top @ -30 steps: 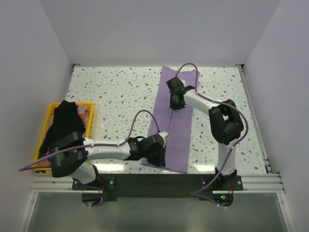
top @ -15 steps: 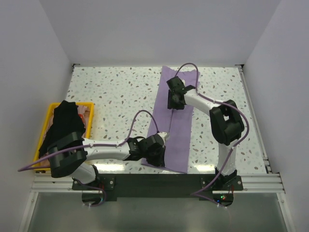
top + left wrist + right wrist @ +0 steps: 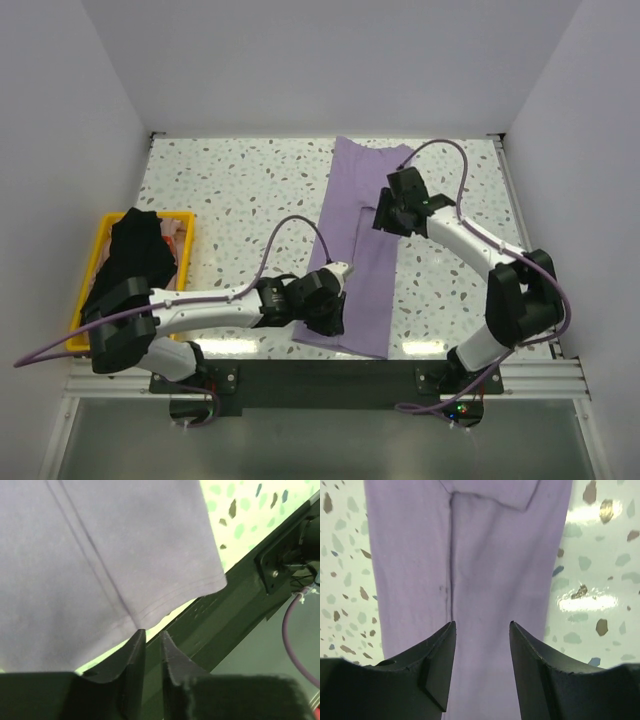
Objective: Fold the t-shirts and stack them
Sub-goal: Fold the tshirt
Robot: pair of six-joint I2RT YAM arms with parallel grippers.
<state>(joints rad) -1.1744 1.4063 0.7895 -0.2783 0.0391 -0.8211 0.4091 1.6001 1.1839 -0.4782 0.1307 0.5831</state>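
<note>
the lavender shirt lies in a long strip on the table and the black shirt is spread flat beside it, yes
No. The lavender shirt does lie in a long strip on the table, but the black shirt is not beside it: it sits bunched in the yellow crate at the far left, as the top external view shows.

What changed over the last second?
The right gripper let go of the purple shirt and swung right, jaws now open above it. The left gripper loosened at the near hem, barely moving. The shirt stays a flat folded strip; the black shirt still drapes over the crate.
</note>
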